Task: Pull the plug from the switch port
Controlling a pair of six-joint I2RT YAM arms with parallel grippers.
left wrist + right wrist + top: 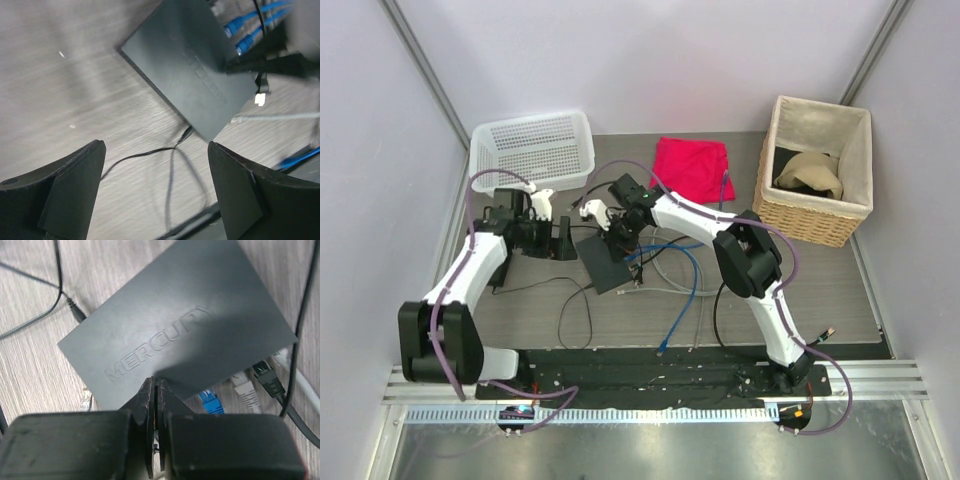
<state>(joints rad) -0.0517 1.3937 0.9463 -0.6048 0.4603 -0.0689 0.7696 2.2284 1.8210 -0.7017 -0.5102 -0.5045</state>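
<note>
The grey table is taken up mostly by clutter at the back. A lined wicker basket with some beige stuff in it is parked at the far right, and a white plastic crate is at the far left. A red cloth is laid flat between them.

The switch is found mid-table, flat on its back and turned corner-on to the arms, just in front of the crate and well apart from the cloth. "MERCURY" can be read on its lid in the right wrist view.

The near right side of it is crowded by a tangle of leads. A blue cable and a grey cable are looped toward the near edge, and a thin black lead is run off from the opposite edge.

Along the socket edge a blue plug, a grey plug and a black plug are seated side by side. A loose white connector is left lying just off the switch's corner.

The right gripper is held over the switch near that socket edge. Its fingers are pressed together with only a sliver between, and nothing can be made out in it. The blue plug is partly blocked by it.

The left gripper is held beside the switch on the left. Its fingers are spread wide and nothing is gripped.
</note>
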